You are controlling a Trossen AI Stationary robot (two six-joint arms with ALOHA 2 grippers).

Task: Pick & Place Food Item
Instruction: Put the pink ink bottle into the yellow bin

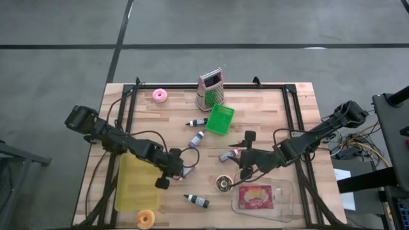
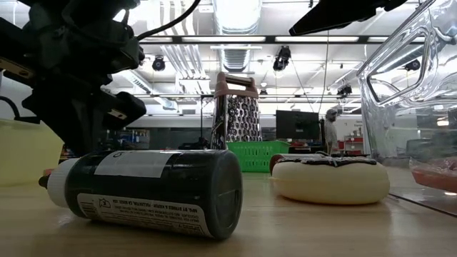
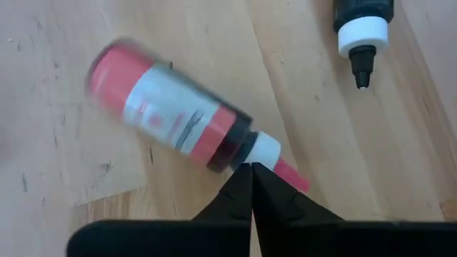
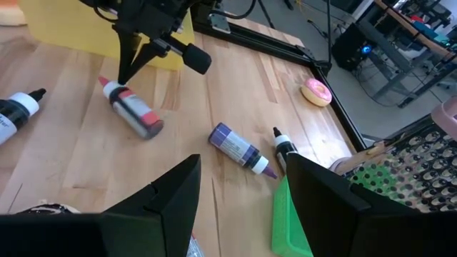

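The left gripper [image 3: 251,171] is closed, fingertip to fingertip, at the nozzle end of the red bottle [image 3: 178,125]. In the left wrist view the two tips meet just at the bottle's white collar, beside the red nozzle; nothing is visibly clamped between them, so the bottle is judged not held.

The red bottle lies flat on the table [image 1: 268,102], near the middle of its front half, just beside the yellow tray [image 1: 131,185]. Its long axis runs obliquely away from the fingers: nozzle nearest the tips, body extending away from them. In the right wrist view the same bottle [image 4: 132,107] lies with its nozzle under the left gripper [image 4: 127,71].

The right gripper [image 4: 235,178] stands open near the chocolate donut [image 1: 223,184] and the clear container [image 1: 284,198], well apart from the red bottle. The left arm is clearly nearer.

Judgement: a fresh grasp requires the fingers to open and straddle the bottle's body across its long axis, not the narrow nozzle. A grip at the tapered end risks slipping off.
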